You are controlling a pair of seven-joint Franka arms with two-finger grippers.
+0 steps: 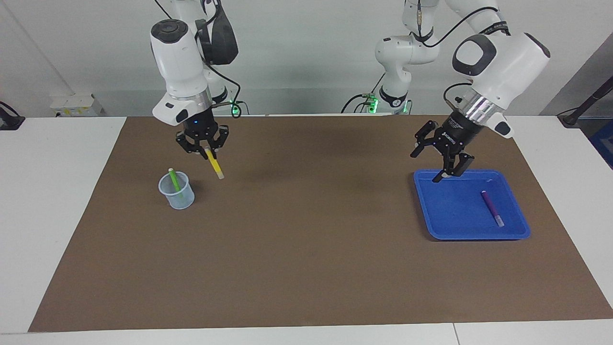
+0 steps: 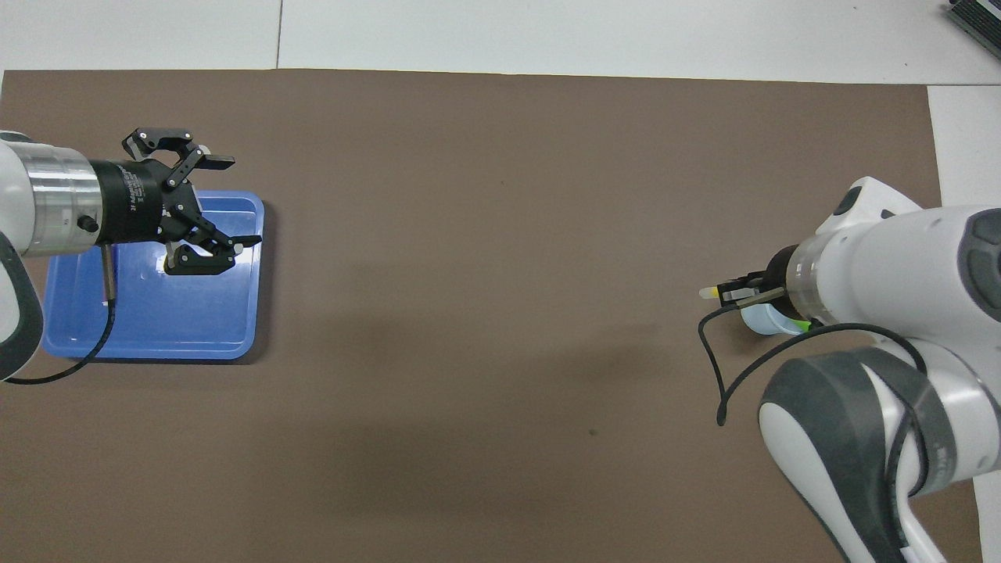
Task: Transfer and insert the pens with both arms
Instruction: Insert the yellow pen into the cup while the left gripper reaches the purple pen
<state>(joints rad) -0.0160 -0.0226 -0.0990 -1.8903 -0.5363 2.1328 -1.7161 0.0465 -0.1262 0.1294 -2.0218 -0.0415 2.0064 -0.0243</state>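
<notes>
Meanwhile, the yellow pen [image 1: 214, 166] was clamped in the right gripper [image 1: 207, 151] beside the cup [image 1: 178, 194]; the left gripper [image 1: 448, 172] was spread open over the tray [image 1: 471, 232], apart from the purple pen [image 1: 492, 207]

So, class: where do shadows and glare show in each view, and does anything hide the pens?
Facing view: soft shadows lie on the brown mat; the blue tray shows little glare. Overhead view: the tray shows little glare, the left gripper and its wrist hide the purple pen, and the right arm covers most of the cup.
</notes>
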